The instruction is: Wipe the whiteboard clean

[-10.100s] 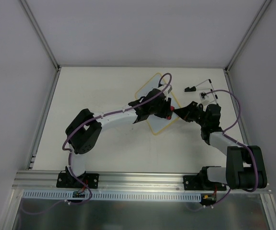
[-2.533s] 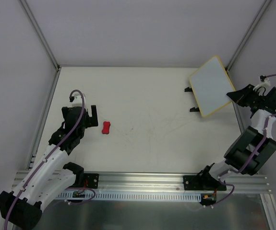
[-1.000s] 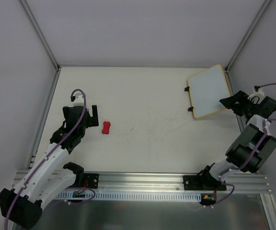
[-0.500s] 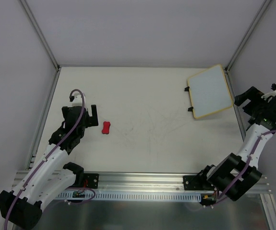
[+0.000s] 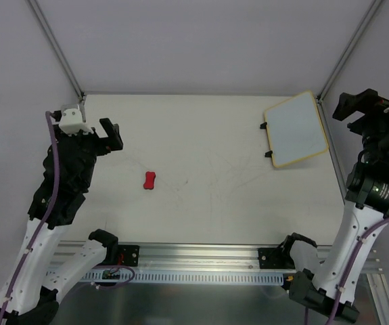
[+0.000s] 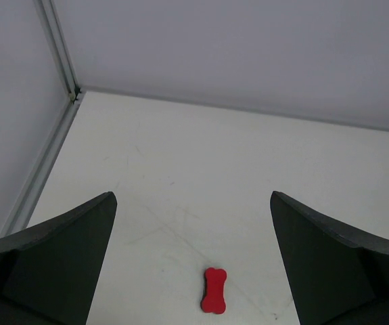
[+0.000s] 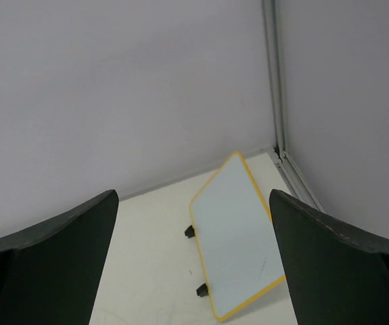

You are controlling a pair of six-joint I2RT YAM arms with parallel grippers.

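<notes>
Since the whiteboard (image 5: pixel 295 128) shows no handwriting in either view that covers it, the erasing appears to be complete, and the step in hand is judged to be clearing the arms and confirming the result.

**Procedure**
1. Hold the left gripper (image 6: pixel 193 203) high above the left side of the table (image 5: pixel 208 135). Its jaws stand wide apart and carry nothing.
2. Hold the right gripper (image 7: pixel 194 196) high at the far right, pointing roughly level toward the far wall. Its jaws also stand wide apart and carry nothing.
3. Inspect the board from the right wrist view. A faint thin stroke shows toward its near right corner; it cannot be told whether this is ink or a scratch. If it is ink, a further pass is required.
4. Route any further travel well above the board and the red eraser (image 5: pixel 150 180), so that neither is displaced.

**Position of parts**
The board is in the far right corner of the table, its two black clips (image 5: pixel 264 126) on the left edge. Whether it lies flat or is propped cannot be told. The eraser lies on the left half of the table, well apart from the board.

**Surface and enclosure**
The table is matt white, with faint scuff lines near the centre. Plain pale grey walls (image 5: pixel 201 40) enclose it on three sides, joined by aluminium corner posts (image 5: pixel 55 44). An aluminium rail (image 5: pixel 201 254) along the near edge carries both arm bases.
</notes>
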